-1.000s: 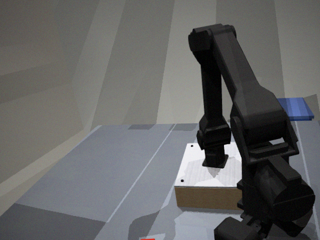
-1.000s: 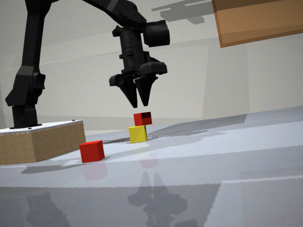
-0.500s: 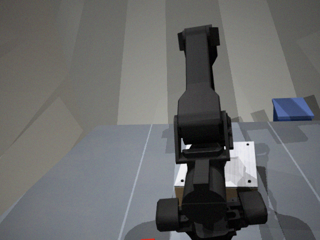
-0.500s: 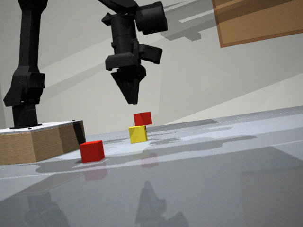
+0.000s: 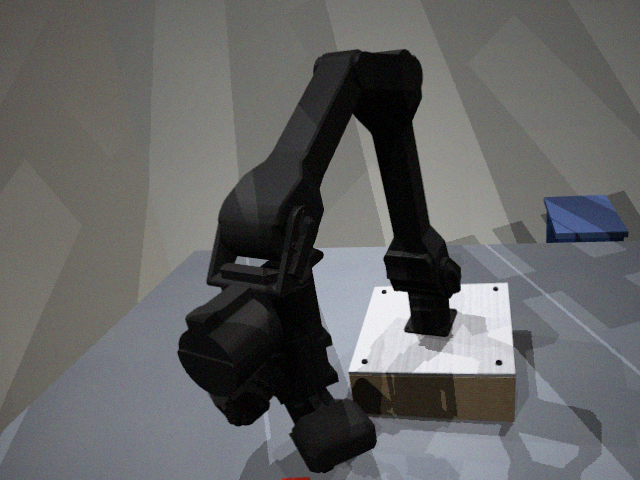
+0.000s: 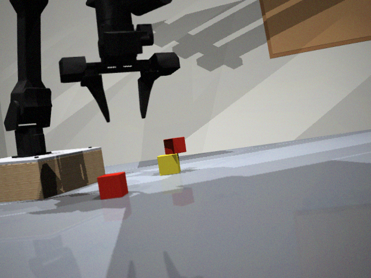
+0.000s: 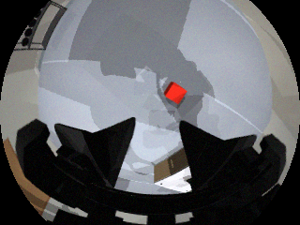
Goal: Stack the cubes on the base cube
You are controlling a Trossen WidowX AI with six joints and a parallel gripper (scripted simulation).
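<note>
A loose red cube (image 5: pixel 295 478) (image 6: pixel 112 186) (image 7: pixel 175 93) lies flat on the table near the arm's wooden base. The yellow base cube (image 6: pixel 169 164) stands further back. The other red cube (image 6: pixel 179 145) rests on top of it, offset to the right in the exterior view and overhanging; it looks level. My gripper (image 6: pixel 126 119) (image 7: pixel 157 123) is open and empty, pointing down, high above the table. In the wrist view the loose red cube shows beyond the fingertips, right of centre. In the top view the fingers are hidden, and the yellow cube is not in view.
The arm stands on a wooden block with a white top plate (image 5: pixel 385 335). A blue box (image 5: pixel 584 214) is at the far right in the top view. An orange-brown panel (image 6: pixel 317 26) hangs at the upper right in the exterior view. Broad shadows cross the table.
</note>
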